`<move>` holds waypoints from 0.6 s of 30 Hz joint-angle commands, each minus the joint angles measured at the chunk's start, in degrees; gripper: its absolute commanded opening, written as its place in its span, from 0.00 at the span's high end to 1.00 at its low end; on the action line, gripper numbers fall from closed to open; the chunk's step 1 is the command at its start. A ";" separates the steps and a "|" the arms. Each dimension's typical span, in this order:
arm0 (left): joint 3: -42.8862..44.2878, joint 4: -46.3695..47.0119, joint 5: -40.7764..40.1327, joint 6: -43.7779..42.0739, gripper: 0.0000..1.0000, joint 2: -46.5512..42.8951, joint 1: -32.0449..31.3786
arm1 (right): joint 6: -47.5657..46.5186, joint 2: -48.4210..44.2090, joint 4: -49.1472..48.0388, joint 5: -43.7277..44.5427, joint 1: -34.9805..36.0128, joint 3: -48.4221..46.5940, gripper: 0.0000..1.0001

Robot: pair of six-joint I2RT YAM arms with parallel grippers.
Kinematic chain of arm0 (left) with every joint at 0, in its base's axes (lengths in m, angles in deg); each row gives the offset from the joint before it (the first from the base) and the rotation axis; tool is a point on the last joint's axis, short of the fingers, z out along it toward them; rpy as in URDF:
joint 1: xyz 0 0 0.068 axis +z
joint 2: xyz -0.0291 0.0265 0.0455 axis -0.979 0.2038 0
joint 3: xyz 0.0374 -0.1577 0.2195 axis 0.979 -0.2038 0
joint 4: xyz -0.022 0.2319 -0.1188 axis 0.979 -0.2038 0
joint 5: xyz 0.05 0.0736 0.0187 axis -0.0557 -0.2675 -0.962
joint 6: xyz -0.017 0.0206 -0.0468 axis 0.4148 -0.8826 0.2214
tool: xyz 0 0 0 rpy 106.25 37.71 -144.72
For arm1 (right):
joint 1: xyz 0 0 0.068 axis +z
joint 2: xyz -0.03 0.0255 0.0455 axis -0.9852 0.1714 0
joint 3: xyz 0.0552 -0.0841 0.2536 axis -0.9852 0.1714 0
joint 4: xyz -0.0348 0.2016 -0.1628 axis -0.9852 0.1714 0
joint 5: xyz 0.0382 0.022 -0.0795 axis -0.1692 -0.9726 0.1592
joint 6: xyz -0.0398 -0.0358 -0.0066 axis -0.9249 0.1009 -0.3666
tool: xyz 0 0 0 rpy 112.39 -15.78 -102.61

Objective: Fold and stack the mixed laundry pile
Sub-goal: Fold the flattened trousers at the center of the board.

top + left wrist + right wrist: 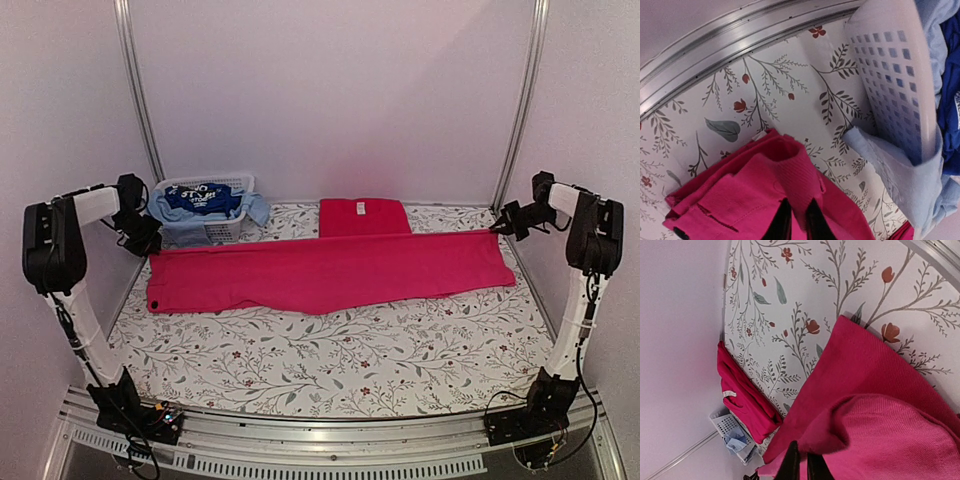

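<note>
I judge the job less than half done. One folded red piece (364, 216) lies flat on the floral-printed table (330, 370), just beyond the line between my two grippers and nearer my right one; it looks like the start of the stack. A long pink-magenta garment (330, 270) is stretched out flat across the table between my grippers, not yet folded, a raised corner in each. My left gripper (797, 210) is closed almost fully on a bunched fold of that garment's thick hemmed end, the cloth humped up over the fingers. My right gripper (803, 455) is likewise nearly closed, pinching the opposite end, where the fabric rises off the table into the jaws. Just beside my left gripper, on its far side, stands a white slatted plastic basket (215, 232). It holds light blue cloths (258, 208), one draped over the rim on the side toward me, and a dark blue white-printed garment (203, 197) on top. None of these has been taken out, so by my reckoning they all remain to be folded and stacked once the stretched garment is dealt with.
</note>
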 commanded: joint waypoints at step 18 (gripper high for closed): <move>-14.10 14.19 0.56 -15.95 0.00 -7.16 -12.07 | -18.60 0.44 -10.01 -4.48 7.04 5.73 0.42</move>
